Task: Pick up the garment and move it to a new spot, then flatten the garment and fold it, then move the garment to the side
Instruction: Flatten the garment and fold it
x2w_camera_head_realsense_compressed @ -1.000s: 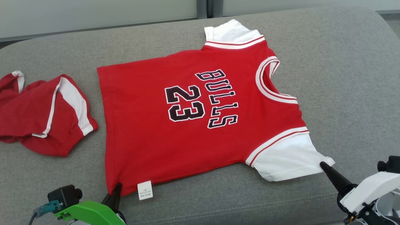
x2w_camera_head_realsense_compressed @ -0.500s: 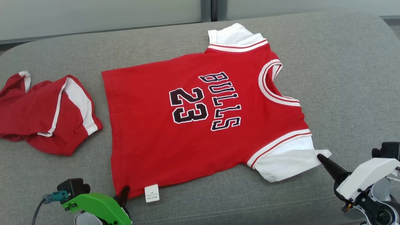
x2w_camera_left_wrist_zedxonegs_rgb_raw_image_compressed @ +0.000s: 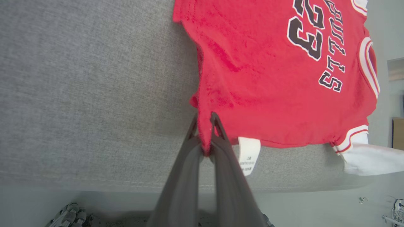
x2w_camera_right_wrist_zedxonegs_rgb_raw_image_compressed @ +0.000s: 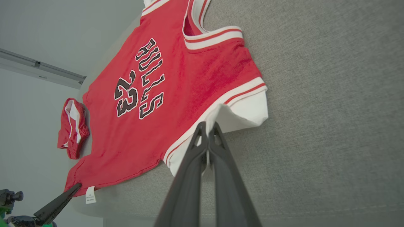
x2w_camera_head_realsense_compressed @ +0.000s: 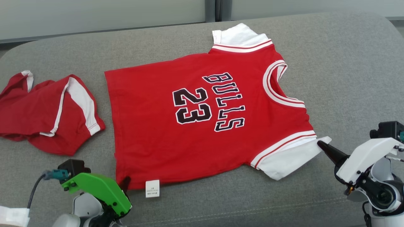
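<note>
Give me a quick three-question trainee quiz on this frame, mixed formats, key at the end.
1. True or false: the left jaws are shut on a hem corner of the jersey.
2. What do the right jaws pinch? A: the neckline. B: the near white sleeve. C: the shorts.
3. Fill in: the white label hangs from the hem beside the ___ jaws.
Key: 1 true; 2 B; 3 left.
</note>
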`<state>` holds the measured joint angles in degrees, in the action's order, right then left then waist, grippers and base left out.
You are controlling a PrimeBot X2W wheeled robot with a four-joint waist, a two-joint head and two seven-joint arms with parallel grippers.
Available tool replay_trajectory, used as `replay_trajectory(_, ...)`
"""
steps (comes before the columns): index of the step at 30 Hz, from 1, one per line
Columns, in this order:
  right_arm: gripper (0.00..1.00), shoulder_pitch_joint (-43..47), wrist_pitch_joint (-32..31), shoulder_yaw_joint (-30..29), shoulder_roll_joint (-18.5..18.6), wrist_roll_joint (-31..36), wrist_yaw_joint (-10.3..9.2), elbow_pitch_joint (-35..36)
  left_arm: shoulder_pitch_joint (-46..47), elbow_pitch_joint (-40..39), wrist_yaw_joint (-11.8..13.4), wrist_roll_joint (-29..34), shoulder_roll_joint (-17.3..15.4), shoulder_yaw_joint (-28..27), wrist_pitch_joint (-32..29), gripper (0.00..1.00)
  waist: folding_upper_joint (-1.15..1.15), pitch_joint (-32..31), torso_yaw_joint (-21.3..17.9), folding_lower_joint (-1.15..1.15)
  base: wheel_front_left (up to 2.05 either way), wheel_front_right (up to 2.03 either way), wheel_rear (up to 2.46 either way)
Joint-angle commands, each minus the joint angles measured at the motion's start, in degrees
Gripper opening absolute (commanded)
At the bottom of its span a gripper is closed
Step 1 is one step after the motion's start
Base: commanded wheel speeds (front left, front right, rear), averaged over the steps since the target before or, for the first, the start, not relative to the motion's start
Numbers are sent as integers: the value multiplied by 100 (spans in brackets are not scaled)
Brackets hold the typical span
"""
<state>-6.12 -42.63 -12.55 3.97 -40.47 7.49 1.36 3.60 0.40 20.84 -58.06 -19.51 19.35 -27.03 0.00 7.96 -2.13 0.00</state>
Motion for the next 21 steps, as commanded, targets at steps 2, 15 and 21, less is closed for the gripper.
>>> replay_trajectory(2, 0, -363, -109, -24, 92, 154, 0, -170, 349, -59, 154, -55, -78, 10, -212, 0, 0, 34, 14, 0, 0, 0, 0)
replay_trajectory(15, 0, -1899, -95, 37, 232, 679, 0, -1349, 1458, 325, 471, -16, -12, -94, -550, 0, 0, 460, 11, 0, 0, 0, 0)
replay_trajectory(21, 0, -2605, 106, -2, 264, 964, 0, -2125, 1832, 672, 530, -58, 111, -215, -473, 0, 0, 790, 56, 0, 0, 0, 0)
